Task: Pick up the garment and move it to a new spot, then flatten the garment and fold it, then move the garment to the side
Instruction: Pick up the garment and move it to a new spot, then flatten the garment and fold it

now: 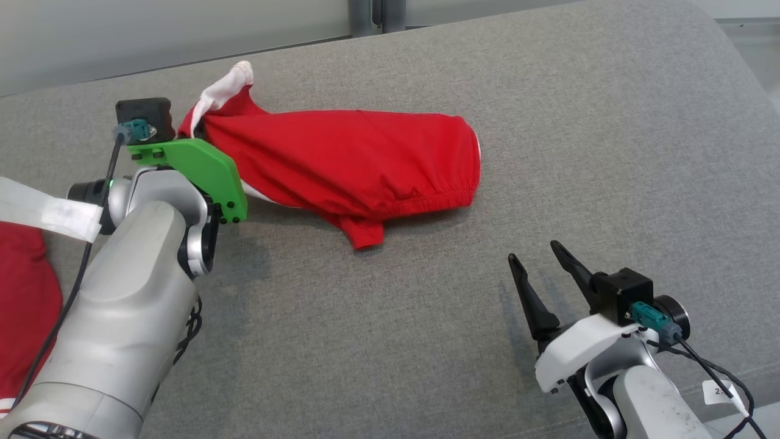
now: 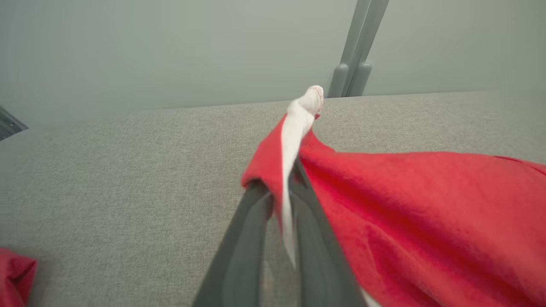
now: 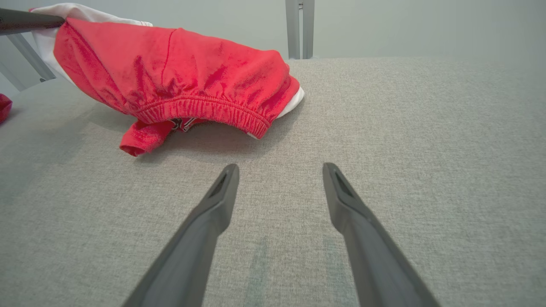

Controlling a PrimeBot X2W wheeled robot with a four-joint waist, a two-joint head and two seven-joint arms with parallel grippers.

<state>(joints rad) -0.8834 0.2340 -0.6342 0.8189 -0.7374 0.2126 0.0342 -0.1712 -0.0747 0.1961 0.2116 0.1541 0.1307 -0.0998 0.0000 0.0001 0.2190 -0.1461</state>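
Observation:
The garment (image 1: 353, 164) is red with white trim and an elastic hem, stretched across the grey surface. Its left end is lifted, and its right end rests on the fabric. My left gripper (image 2: 281, 187) is shut on the garment's (image 2: 405, 204) white-edged end, which sticks up past the fingertips. In the head view the left fingers are hidden behind the green wrist bracket (image 1: 201, 167). My right gripper (image 1: 539, 256) stands open low at the right, nothing between its fingers, a short way in front of the garment's (image 3: 179, 81) hem. In the right wrist view the right gripper (image 3: 279, 170) points at bare fabric.
The grey upholstered surface (image 1: 426, 341) spreads wide around the garment. Another red cloth (image 1: 24, 305) lies at the far left edge, also a red cloth corner (image 2: 15, 273) in the left wrist view. A pale wall and a metal post (image 3: 298, 27) stand behind the surface.

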